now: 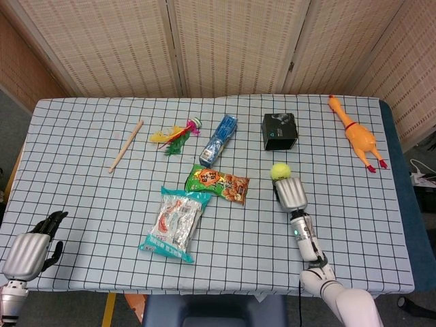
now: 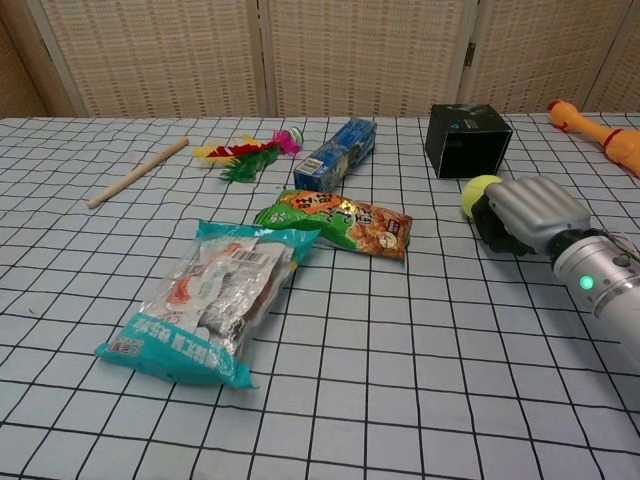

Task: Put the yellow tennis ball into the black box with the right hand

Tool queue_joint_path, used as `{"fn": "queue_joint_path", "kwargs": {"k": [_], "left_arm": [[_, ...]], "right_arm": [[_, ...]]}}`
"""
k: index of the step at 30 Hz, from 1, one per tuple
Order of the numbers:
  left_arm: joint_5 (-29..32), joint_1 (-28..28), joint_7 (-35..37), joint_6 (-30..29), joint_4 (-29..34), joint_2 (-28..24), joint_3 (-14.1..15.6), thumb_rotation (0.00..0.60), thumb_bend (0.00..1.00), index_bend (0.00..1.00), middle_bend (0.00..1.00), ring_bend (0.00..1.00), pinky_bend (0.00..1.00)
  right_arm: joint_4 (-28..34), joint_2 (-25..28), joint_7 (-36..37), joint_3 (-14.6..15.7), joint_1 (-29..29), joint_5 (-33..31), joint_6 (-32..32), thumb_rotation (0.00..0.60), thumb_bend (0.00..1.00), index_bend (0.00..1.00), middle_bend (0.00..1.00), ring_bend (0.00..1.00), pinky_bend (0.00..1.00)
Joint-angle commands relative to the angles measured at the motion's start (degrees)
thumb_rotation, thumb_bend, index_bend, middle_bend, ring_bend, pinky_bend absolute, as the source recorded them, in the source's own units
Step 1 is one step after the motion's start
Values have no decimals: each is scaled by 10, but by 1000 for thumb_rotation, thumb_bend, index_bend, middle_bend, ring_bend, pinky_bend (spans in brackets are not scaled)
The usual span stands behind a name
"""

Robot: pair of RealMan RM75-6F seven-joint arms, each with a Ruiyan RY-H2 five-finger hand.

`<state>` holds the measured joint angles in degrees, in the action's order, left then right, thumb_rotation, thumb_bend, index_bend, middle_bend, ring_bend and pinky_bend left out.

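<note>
The yellow tennis ball (image 1: 280,172) (image 2: 476,194) sits at the front of my right hand (image 1: 291,193) (image 2: 525,214), whose dark fingers are closed behind it and push it along. Much of the ball is hidden by the hand in the chest view. Ball and hand are just short of the black box (image 1: 279,131) (image 2: 467,140), which stands upright on the checked cloth, a little beyond them. My left hand (image 1: 30,250) hovers over the table's near left corner, fingers apart, holding nothing; only the head view shows it.
Left of the ball lie a green-orange snack packet (image 1: 218,184), a large silver snack bag (image 1: 176,223) and a blue carton (image 1: 219,140). A feather toy (image 1: 177,133) and a wooden stick (image 1: 127,145) lie further left. A rubber chicken (image 1: 356,139) lies at the far right.
</note>
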<state>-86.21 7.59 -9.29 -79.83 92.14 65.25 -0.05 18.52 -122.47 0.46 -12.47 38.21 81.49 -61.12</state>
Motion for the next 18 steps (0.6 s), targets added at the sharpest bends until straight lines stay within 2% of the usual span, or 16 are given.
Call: {"fn": "queue_joint_path", "kwargs": {"k": [1, 18], "left_arm": [[4, 2, -3, 4, -1, 2, 0, 600, 545, 129, 117, 236, 618], [4, 4, -9, 5, -1, 4, 1, 600, 546, 129, 117, 236, 618]], "right_arm": [[-16, -3, 4, -4, 12, -7, 15, 600, 949, 921, 827, 827, 1000], [-91, -10, 29, -18, 74, -34, 101, 600, 948, 921, 827, 827, 1000]]}}
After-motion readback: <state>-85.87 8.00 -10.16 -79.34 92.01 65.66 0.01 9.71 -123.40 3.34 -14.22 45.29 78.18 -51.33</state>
